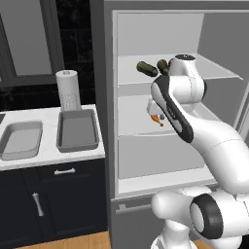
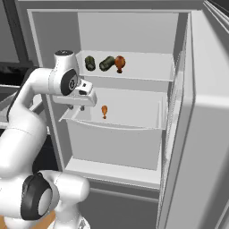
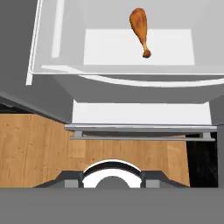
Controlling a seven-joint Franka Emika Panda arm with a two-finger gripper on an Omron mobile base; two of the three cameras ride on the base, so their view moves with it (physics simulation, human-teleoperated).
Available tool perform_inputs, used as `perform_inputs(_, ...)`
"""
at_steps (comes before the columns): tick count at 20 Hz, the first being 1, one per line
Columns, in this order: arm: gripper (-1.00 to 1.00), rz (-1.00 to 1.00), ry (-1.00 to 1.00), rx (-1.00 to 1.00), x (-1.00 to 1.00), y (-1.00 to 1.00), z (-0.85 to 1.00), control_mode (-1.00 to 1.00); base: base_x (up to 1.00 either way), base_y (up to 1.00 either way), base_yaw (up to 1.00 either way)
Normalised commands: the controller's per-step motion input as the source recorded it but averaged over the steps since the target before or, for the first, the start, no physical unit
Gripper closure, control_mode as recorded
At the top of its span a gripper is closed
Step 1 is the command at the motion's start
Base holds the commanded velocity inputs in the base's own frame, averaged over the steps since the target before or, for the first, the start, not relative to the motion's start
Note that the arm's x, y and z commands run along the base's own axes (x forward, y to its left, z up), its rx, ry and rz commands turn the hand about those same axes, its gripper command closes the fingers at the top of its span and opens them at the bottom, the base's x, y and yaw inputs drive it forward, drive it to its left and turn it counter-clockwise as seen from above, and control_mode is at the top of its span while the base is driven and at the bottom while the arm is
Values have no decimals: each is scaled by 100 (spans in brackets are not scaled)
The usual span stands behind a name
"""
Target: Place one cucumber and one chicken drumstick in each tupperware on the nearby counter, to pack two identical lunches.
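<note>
Standing behind the robot, I see its white arm reach into the open fridge (image 2: pixel 179 134), the gripper (image 2: pixel 82 107) hanging over the front edge of the middle shelf (image 2: pixel 134 112); whether the fingers stand apart or together I cannot tell, and nothing shows between them. Just past the hand, one chicken drumstick (image 3: pixel 140 29) lies alone on that pale shelf, thick end away from the shelf's front lip, clear of the gripper. One shelf up and farther back, two dark green cucumbers (image 2: pixel 99 63) lie side by side, with a second drumstick (image 2: pixel 119 63) just beside them on the right. Off to the left of the fridge, the white counter (image 1: pixel 48 155) carries both grey tupperware: the larger, darker tray (image 1: pixel 77 130) nearer the fridge and the smaller, lighter one (image 1: pixel 20 140) beyond it. A paper towel roll (image 1: pixel 68 90) stands upright behind the larger tray.
</note>
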Motion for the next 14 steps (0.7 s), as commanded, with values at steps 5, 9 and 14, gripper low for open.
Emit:
perform_inputs(5,-100,-8,-3,-1,30,0,0,-100,0,0,0)
perform_inputs(9,-100,-19,-36,-5,8,1,22,-100,0,0,0)
perform_inputs(14,-100,-8,-40,-2,3,1,31,-100,0,0,0)
